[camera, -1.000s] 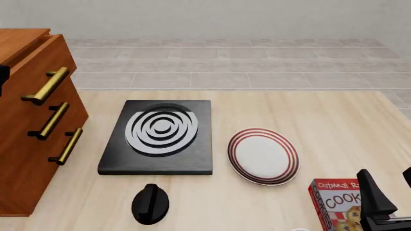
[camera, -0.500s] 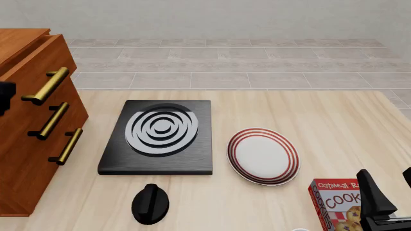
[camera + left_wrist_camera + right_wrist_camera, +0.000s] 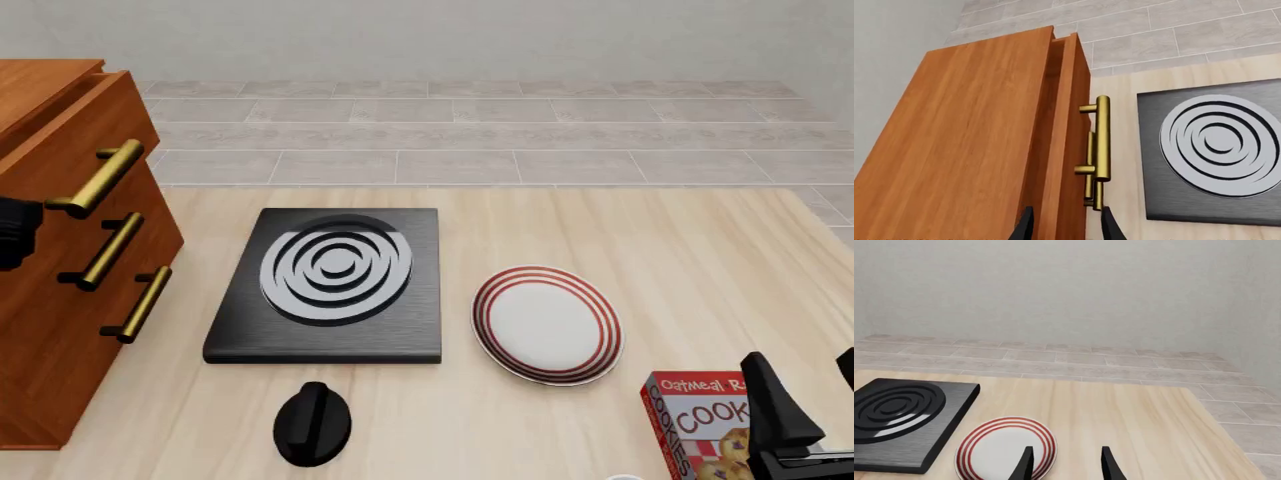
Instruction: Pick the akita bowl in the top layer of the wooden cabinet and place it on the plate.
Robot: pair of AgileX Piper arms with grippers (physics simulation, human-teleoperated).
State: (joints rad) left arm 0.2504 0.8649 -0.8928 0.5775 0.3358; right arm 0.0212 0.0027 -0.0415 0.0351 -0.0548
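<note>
The wooden cabinet [image 3: 60, 300] stands at the table's left, with three brass bar handles. Its top layer [image 3: 1071, 125] is pulled out only a crack, and its handle [image 3: 1102, 137] sticks out sideways. The akita bowl is hidden. My left gripper [image 3: 1066, 229] hovers open over the top drawer's front, one finger on each side of that board. In the front view it is only a dark shape [image 3: 14, 232] at the left edge. The plate [image 3: 547, 323], white with red rings, lies bare at mid-table. My right gripper [image 3: 1066, 465] is open and empty just short of the plate [image 3: 1004, 447].
A black square stove [image 3: 331, 283] with white rings lies between the cabinet and the plate. A black knob-like object [image 3: 311, 423] sits in front of it. A red cookie box [image 3: 697, 420] stands beside my right gripper [image 3: 811, 395] at the near right corner.
In the front view the left gripper's dark shape has slid down the left edge, from beside the top handle's upper end to just below it. The right arm has not moved.
</note>
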